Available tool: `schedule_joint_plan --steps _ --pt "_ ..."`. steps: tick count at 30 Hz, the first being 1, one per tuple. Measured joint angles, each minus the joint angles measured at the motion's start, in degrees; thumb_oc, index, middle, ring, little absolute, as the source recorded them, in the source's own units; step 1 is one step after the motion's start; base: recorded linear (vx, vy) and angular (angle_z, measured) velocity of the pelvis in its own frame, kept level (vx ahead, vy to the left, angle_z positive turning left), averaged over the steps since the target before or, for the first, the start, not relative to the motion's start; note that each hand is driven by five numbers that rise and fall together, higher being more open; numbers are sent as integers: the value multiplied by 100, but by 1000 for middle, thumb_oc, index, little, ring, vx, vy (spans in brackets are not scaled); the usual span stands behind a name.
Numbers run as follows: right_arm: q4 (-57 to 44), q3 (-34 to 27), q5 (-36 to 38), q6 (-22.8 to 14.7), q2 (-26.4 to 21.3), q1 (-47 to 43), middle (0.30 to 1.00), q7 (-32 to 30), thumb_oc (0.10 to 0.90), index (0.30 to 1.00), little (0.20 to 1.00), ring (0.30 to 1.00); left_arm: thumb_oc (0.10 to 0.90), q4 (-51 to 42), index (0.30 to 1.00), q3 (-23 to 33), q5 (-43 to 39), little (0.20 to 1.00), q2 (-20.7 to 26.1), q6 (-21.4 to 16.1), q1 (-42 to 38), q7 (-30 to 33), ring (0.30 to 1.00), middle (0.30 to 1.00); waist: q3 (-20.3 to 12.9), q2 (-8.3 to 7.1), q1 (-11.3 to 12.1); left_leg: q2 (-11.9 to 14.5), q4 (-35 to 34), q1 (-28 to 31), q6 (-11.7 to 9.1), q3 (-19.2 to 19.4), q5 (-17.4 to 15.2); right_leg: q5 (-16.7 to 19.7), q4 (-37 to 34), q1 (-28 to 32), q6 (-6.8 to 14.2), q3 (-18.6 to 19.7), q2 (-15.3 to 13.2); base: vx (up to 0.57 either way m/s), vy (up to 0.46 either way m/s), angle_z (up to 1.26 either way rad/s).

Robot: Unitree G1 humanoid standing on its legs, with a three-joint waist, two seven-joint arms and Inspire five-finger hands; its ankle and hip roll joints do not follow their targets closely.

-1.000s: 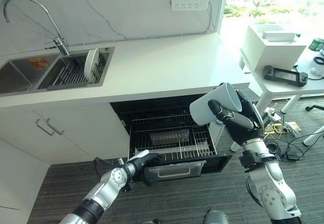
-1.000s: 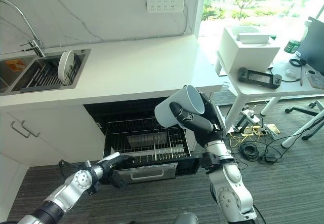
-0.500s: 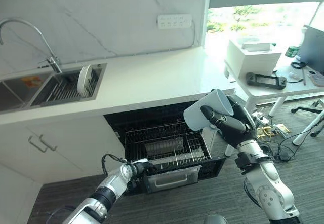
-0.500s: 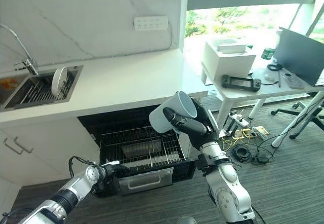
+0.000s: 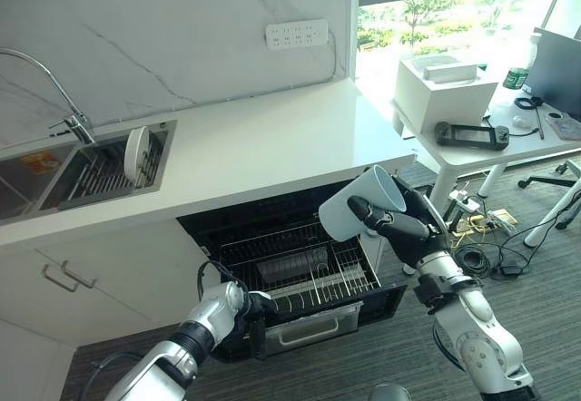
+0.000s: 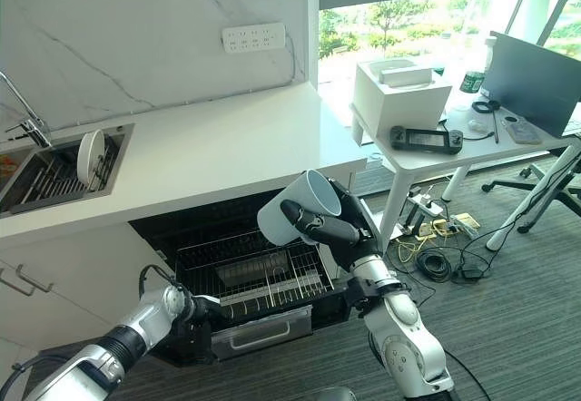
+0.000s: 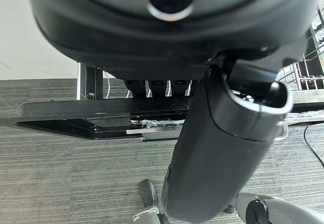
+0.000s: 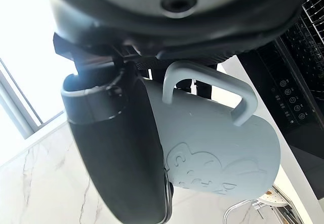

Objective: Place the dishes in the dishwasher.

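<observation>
Mug (image 5: 359,207), unmoved in right robot hand (image 5: 399,227)

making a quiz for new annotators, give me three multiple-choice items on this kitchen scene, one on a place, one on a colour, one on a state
1. Where is the round white plate?
A. in the sink's drying rack
B. in the dishwasher
C. on the side table

2. What colour is the handled ceramic mug?
A. red
B. pale blue
C. black

3. How is the dishwasher's wire rack?
A. pulled out
B. pushed in behind a shut door
C. lying on the floor

Answers: 1 A, it stands on edge beside the faucet. 2 B, the right hand holds it aloft. 3 A, it juts from under the counter, with the left hand at its front.
</observation>
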Motion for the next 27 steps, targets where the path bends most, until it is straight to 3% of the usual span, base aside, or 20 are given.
schedule_joint_plan --steps 5,10,13,15,20,23,27 --pt "0 -115 -1 2 -60 -30 300 26 400 300 300 300 800 -456 900 259 -134 900 158 22 274 4 900 900 5 40 10 -9 -77 50 -12 4 7 -22 -8 23 21 -37 0 2 -1 0" --pt "18 -154 -66 -3 -86 -11 300 32 400 300 300 300 800 -1259 900 664 -1394 900 692 102 734 321 900 900 46 9 94 -45 -119 49 -26 -77 20 -61 -8 76 50 -139 -36 9 -6 9" --pt "169 -548 -234 -42 -108 115 300 33 400 300 300 300 800 -2837 900 1806 -2797 900 940 -32 1490 663 900 900 176 -125 474 -91 -136 42 -35 -175 53 -98 31 124 57 -217 -79 14 -27 21" --pt "462 -778 -274 -53 -109 122 300 -20 400 300 300 300 800 -3191 900 2227 -3349 900 948 -192 1575 987 900 900 287 -211 645 -129 -121 38 -46 -307 66 -138 74 218 71 -325 -133 18 -33 33" --pt "656 -781 -462 -106 -97 115 300 -125 400 300 300 300 800 -3033 900 2599 -4268 900 862 -542 1861 2112 900 900 408 -325 799 -167 -74 -49 -48 -440 63 -206 153 203 82 -449 -188 15 -20 17" --pt "655 -784 -496 -188 -24 104 300 -169 400 300 300 300 800 -3041 900 2713 -4601 900 545 -738 2084 2462 900 900 454 -400 812 -167 -28 -87 -36 -460 57 -207 153 208 83 -469 -189 25 -21 5" --pt "655 -793 -1088 -224 125 102 300 -328 400 300 300 300 800 -3154 900 2801 -5282 900 72 -1002 2188 2952 900 900 586 -623 833 -183 -27 -106 -35 -565 57 -206 224 212 83 -530 -224 118 -71 10"
